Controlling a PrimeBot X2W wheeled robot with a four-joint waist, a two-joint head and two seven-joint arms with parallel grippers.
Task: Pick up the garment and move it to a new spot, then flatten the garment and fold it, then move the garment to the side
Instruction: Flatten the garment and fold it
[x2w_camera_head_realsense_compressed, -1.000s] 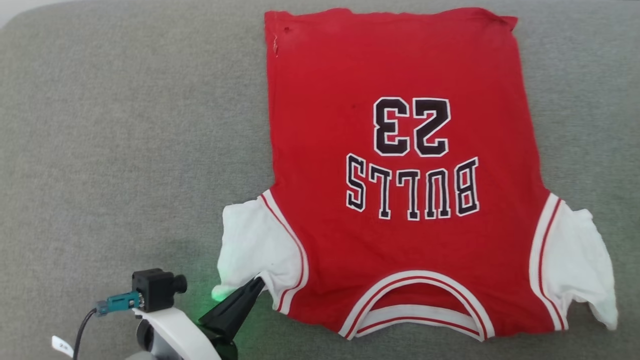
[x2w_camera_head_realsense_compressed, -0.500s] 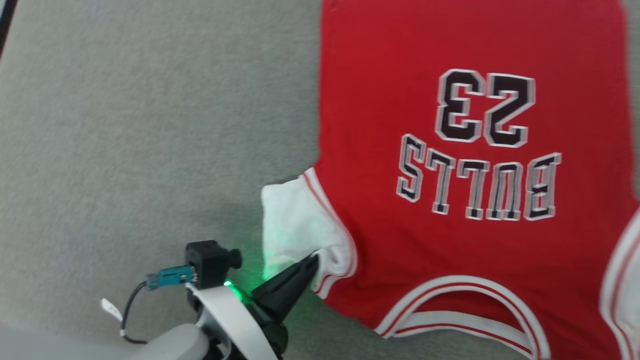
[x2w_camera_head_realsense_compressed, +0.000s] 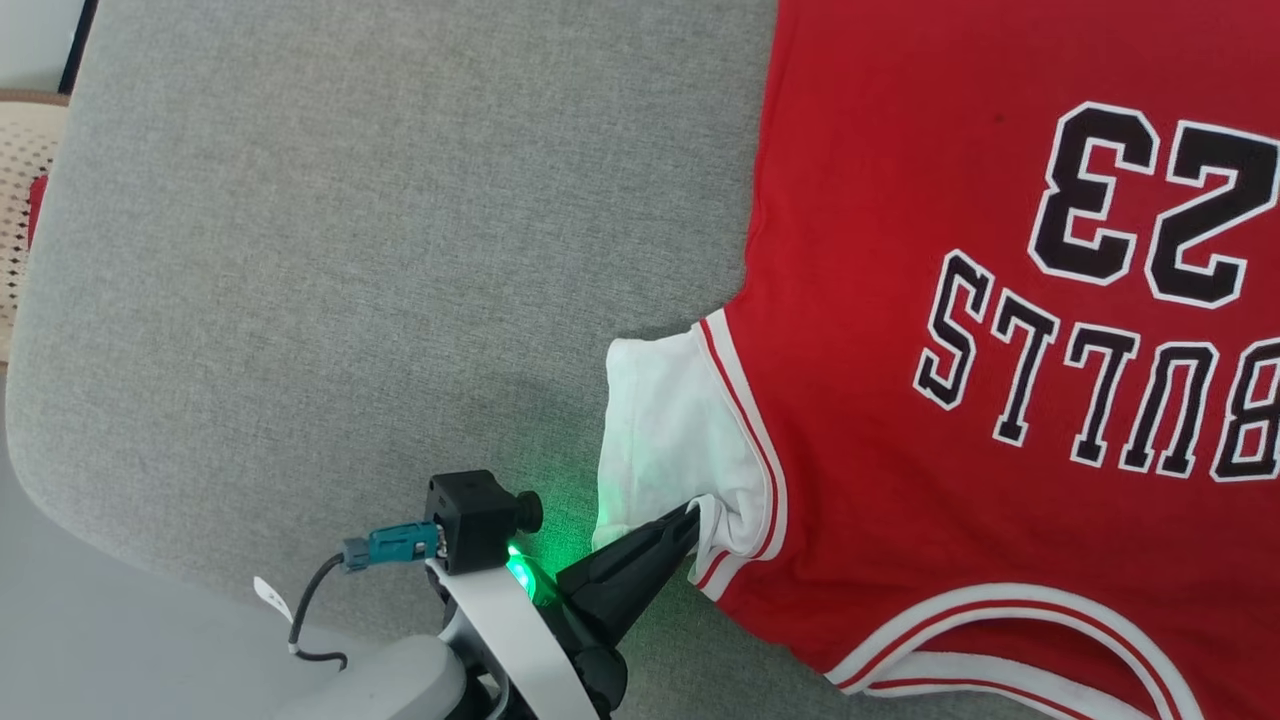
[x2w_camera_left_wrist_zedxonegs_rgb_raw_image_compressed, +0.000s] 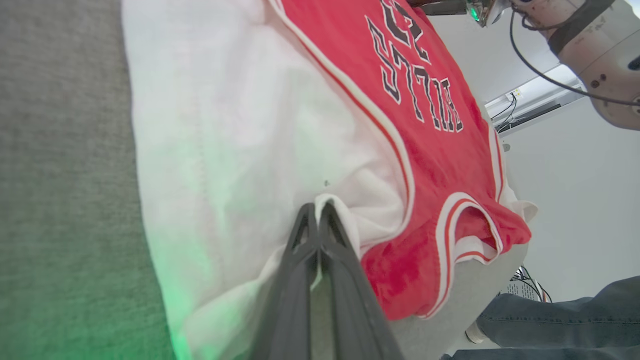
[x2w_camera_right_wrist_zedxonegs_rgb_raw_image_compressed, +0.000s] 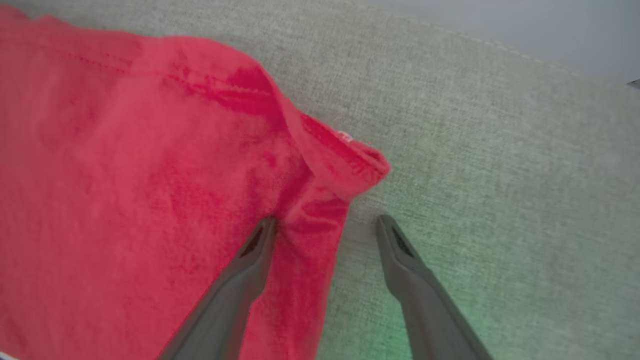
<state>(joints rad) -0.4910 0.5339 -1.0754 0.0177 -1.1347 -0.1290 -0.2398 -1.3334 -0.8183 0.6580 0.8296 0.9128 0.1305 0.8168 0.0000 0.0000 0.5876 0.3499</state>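
Head view, shirt (x2w_camera_head_realsense_compressed: 900, 300): it lies print-up on the grey surface (x2w_camera_head_realsense_compressed: 350, 250) and fills your 3 o'clock half, running off the right edge.
Head view, direction: the lettering reads upside down to you. The collar sits toward 5 o'clock and the hem end toward 12, so the long axis runs roughly 12 to 6.
Head view, left claw (x2w_camera_head_realsense_compressed: 688, 520): it comes in from 7 o'clock, closed on the lower edge of the white sleeve (x2w_camera_head_realsense_compressed: 665, 430).
Head view, basket (x2w_camera_head_realsense_compressed: 20, 200): a beige perforated one at the 9 o'clock edge, well apart from the shirt.
Left wrist view, left claw (x2w_camera_left_wrist_zedxonegs_rgb_raw_image_compressed: 316, 210): the two fingers are pressed together with a fold of white sleeve pinched at the tips. Red cloth lies from 1 to 4 o'clock.
Left wrist view, background: the other arm (x2w_camera_left_wrist_zedxonegs_rgb_raw_image_compressed: 595, 55) is at 2 o'clock, beyond the lettering. A person's trouser leg (x2w_camera_left_wrist_zedxonegs_rgb_raw_image_compressed: 565, 310) is at 4 o'clock.
Right wrist view, right claw (x2w_camera_right_wrist_zedxonegs_rgb_raw_image_compressed: 326, 221): spread wide and holding nothing. One finger is over red cloth and the other over bare surface, straddling the shirt's edge.
Right wrist view, corner (x2w_camera_right_wrist_zedxonegs_rgb_raw_image_compressed: 350, 160): a curled-over red hem corner sits just past the tips at 12 o'clock.
Likely reason: with one claw at the sleeve end and one at the hem end, you can probably tension or lift the shirt along its length. The curled corner suggests flattening is unfinished.
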